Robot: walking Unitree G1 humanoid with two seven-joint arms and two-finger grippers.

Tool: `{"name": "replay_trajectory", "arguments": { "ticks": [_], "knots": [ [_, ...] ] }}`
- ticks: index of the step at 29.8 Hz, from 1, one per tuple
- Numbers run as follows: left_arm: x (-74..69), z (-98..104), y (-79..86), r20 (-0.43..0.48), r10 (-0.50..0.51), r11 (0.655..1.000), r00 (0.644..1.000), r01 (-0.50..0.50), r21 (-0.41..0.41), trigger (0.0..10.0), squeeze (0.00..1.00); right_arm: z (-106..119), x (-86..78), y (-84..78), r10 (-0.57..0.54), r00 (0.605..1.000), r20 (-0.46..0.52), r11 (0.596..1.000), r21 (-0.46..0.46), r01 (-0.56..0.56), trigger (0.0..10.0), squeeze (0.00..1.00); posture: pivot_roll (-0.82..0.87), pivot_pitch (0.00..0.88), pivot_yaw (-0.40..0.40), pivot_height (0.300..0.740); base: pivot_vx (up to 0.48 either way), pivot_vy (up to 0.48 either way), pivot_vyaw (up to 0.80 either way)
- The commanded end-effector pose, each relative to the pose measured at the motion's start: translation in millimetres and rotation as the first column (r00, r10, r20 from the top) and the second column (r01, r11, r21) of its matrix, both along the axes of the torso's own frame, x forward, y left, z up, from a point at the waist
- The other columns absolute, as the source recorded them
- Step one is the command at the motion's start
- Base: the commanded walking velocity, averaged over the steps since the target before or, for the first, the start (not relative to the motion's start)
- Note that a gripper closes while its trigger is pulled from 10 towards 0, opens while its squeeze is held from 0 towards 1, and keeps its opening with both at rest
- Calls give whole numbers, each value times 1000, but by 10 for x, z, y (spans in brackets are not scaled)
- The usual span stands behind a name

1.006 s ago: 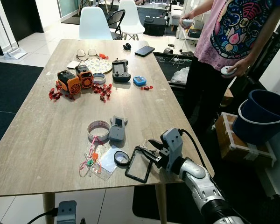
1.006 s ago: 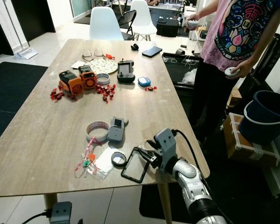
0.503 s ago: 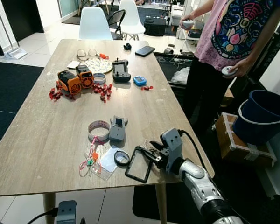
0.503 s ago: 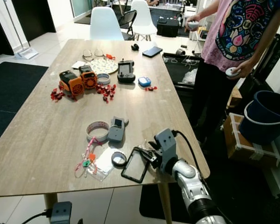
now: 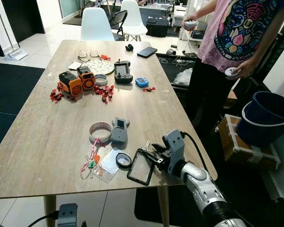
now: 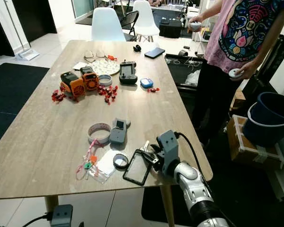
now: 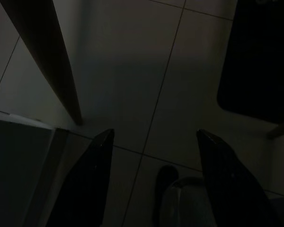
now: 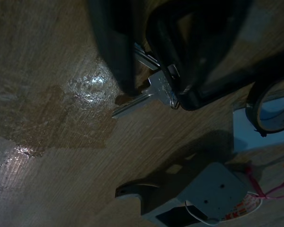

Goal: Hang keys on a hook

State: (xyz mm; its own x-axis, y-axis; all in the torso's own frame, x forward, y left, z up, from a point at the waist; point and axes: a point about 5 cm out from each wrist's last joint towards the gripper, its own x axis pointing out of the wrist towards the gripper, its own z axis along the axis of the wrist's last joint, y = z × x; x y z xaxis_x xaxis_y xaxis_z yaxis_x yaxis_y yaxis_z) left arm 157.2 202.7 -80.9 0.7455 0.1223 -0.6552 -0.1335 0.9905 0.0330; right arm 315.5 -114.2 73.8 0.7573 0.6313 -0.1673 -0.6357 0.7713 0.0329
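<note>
A small bunch of silver keys (image 5: 146, 146) lies near the wooden table's (image 5: 47, 142) front right edge, beside a black-framed card (image 5: 141, 167). My right gripper (image 5: 153, 152) reaches in from the right, and its fingers are open around the keys. In the right wrist view one key (image 8: 149, 94) pokes out past a black fingertip (image 8: 125, 80), its blade slanting down to the wood. My left gripper (image 7: 154, 135) hangs open under the table over the tiled floor.
Just left of the keys are a black tape ring (image 5: 123, 160), a grey block (image 5: 119, 130), a tape roll (image 5: 99, 132) and a clear badge sleeve (image 5: 106, 166). Orange gadgets (image 5: 76, 80), a controller and glasses lie further back. A person (image 5: 236, 33) stands at the right, by a blue bucket (image 5: 267, 118).
The key now tips up a little higher beside the right fingertips. The arm has hardly moved.
</note>
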Motion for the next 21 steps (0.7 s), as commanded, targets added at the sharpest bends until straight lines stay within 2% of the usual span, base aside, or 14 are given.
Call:
{"name": "replay_trajectory", "arguments": {
  "ticks": [1,2,3,4,17,18,20,21],
  "knots": [
    [-22,-7,54,-19,-5,1000,1000,6,15,10000,0,-19,4,-25,-18,1000,-21,1000,-4,17,2039,0,67,65,-53,740,0,0,0],
    [-21,-7,55,-19,-5,1000,1000,6,15,10000,0,-19,7,-29,-21,1000,-22,1000,-4,21,745,0,67,66,-54,740,0,0,0],
    [-21,-7,55,-19,-5,1000,1000,6,15,10000,0,-19,7,-29,-21,1000,-22,1000,-4,21,745,0,67,66,-54,740,0,0,0],
    [-22,-8,55,-20,-5,1000,1000,5,15,10000,0,-19,10,-34,-25,999,-23,1000,-5,25,0,0,67,65,-53,740,0,0,0],
    [-24,-11,55,-24,-8,1000,1000,8,15,10000,0,4,32,-65,-52,998,-20,999,0,52,0,0,64,65,-52,740,0,0,0],
    [-22,-11,54,-24,-10,1000,1000,10,15,10000,0,59,57,-78,-72,997,10,997,18,71,0,0,64,67,-51,740,0,0,0],
    [-22,-11,54,-24,-10,1000,1000,10,15,10000,0,59,57,-78,-72,997,10,997,18,71,0,0,64,67,-51,740,0,0,0],
    [-19,-10,53,-25,-11,1000,1000,12,15,10000,0,157,98,-104,-107,992,59,993,62,104,0,0,64,66,-51,740,0,0,0]
  ]
}}
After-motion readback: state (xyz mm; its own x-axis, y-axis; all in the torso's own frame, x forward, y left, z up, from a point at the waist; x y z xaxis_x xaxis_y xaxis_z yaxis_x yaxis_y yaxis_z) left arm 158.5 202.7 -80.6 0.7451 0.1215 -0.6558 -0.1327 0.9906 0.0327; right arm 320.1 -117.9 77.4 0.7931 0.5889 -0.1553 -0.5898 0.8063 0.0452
